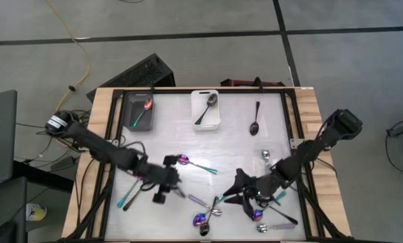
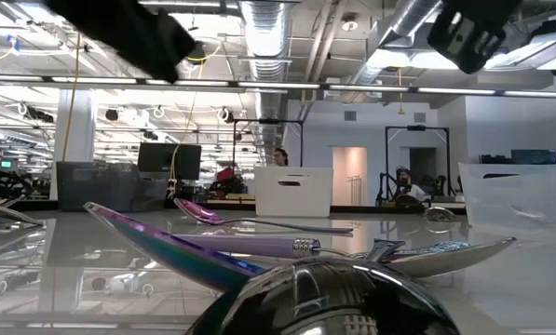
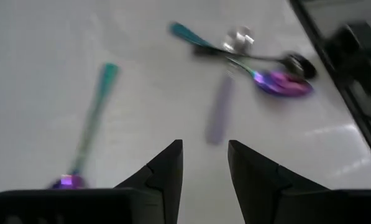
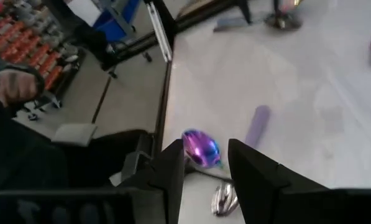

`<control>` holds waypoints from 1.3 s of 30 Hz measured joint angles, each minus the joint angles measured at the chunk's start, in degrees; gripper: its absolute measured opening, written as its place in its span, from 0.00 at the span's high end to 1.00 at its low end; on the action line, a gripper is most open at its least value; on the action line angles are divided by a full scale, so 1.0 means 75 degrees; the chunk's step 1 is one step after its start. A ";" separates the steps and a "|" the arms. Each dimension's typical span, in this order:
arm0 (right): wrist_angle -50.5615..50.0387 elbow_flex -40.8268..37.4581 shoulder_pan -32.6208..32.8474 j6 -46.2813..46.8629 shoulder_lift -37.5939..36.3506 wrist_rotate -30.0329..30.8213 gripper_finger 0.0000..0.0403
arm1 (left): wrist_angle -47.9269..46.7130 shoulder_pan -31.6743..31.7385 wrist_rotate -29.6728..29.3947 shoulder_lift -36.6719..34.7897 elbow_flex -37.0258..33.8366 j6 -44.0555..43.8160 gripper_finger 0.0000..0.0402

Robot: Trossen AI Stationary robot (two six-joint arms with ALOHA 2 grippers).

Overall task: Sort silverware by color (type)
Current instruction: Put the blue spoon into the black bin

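Overhead, a grey bin (image 1: 138, 111) at the table's far edge is holding one purple spoon with a teal handle (image 1: 144, 110), and the white bin (image 1: 205, 109) beside it is holding one dark-looking spoon (image 1: 208, 106); a black spoon (image 1: 255, 120) is lying loose on the white tabletop (image 1: 187, 145) to the right of that bin. The remaining silverware is lying scattered over the near half of the table: a purple spoon (image 1: 196, 163) near the middle, a teal-handled one (image 1: 128, 196) near the left rail, and a tangled cluster (image 1: 211, 212) of purple, silver and black spoons at the near edge, too overlapped for an exact count. The left gripper (image 1: 162, 191) is hovering above the table between the two loose purple spoons, its fingers (image 3: 166, 171) standing slightly apart with nothing between them. The right gripper (image 1: 240, 192) is hanging over the cluster, its fingers (image 4: 250, 168) likewise parted and empty, a purple spoon bowl (image 4: 201, 148) lying just beyond them. No writing is legible
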 joint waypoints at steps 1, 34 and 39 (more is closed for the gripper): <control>-0.0074 0.0079 0.0069 0.0130 0.0145 0.0048 0.63 | 0.0093 -0.0190 -0.0043 0.0000 -0.0115 -0.0060 0.72; -0.7257 0.3409 0.2059 0.2464 0.1720 -0.2569 0.63 | 0.1630 -0.0821 -0.1026 0.0038 -0.0927 0.0081 0.72; -0.8296 0.3311 0.2189 0.0818 0.1836 -0.2630 0.63 | 0.1657 -0.0821 -0.1035 0.0038 -0.0927 -0.0031 0.72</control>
